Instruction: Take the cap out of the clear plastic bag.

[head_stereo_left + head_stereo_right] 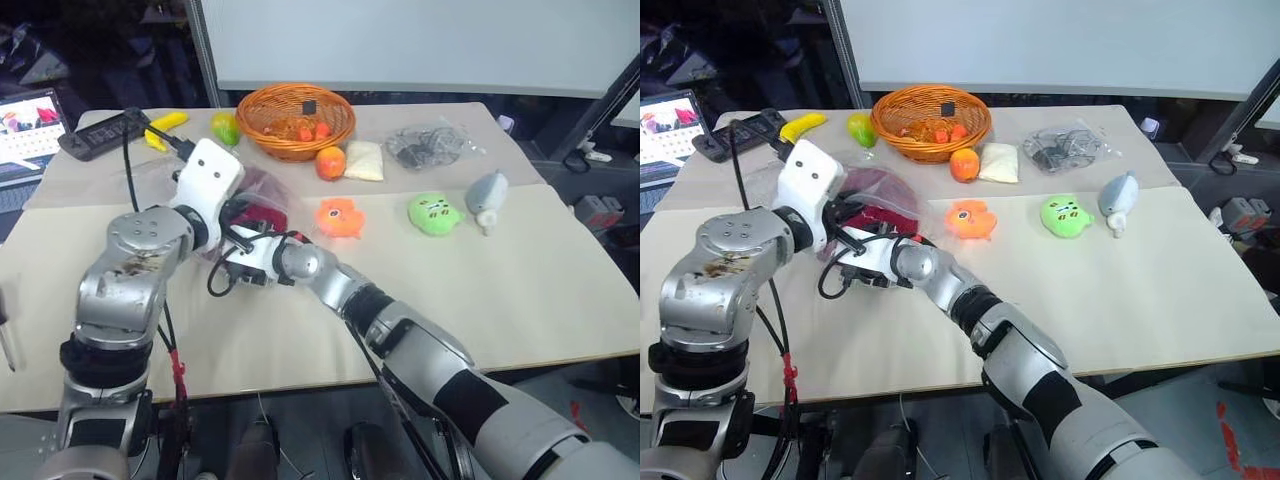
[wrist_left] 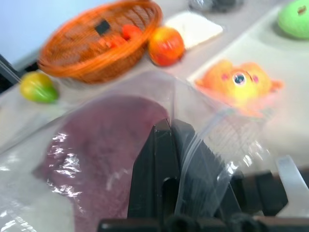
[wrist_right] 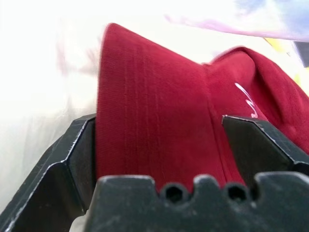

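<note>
My left gripper (image 2: 166, 145) is pinched tight on a fold of the clear plastic bag (image 2: 96, 121), my right gripper (image 3: 159, 145) stands wide apart with the brim of the cap (image 3: 154, 96) between its fingers, the cap still inside the bag on the table (image 1: 480, 290), beside the orange plush toy (image 1: 340, 217).

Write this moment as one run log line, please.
left gripper: shut on bag | right gripper: open around cap brim | cap: inside bag
</note>
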